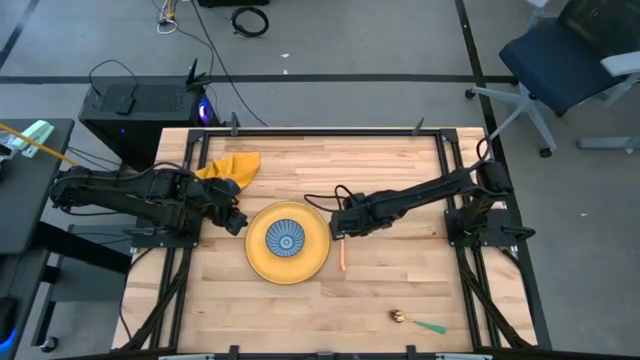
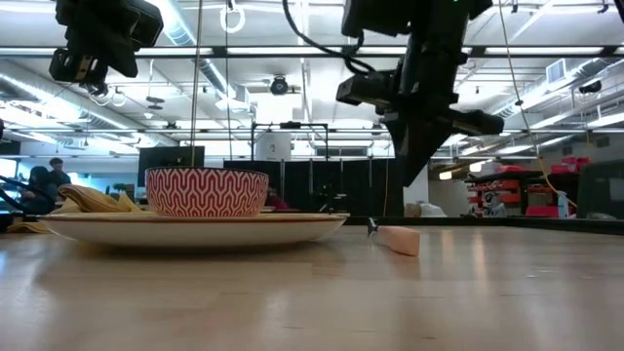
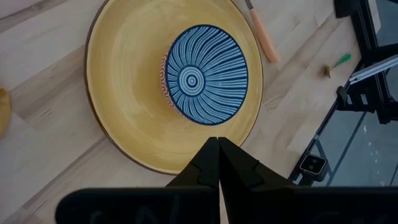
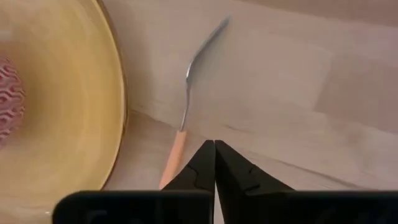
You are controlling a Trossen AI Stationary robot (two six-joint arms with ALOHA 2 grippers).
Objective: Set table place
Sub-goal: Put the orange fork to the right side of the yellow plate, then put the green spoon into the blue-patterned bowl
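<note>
Here the table [image 1: 390, 290] carries the yellow plate [image 1: 262, 262] near its middle, with the bowl [image 1: 287, 239] sitting on it. The napkin [image 1: 235, 165] lies behind the left gripper [image 1: 236, 222], whose fingers are pressed together. The right gripper [image 1: 336, 226], also closed and empty, hovers above the fork [image 1: 342, 255] lying just right of the plate. The spoon [image 1: 420, 322] rests well apart near the front edge.

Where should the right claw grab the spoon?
Take the spoon by its green handle, from straight above, claw closing across the handle. It lies flat and alone on the table near the front edge, bowl end toward the plate side; the handle is the longest straight part.
</note>
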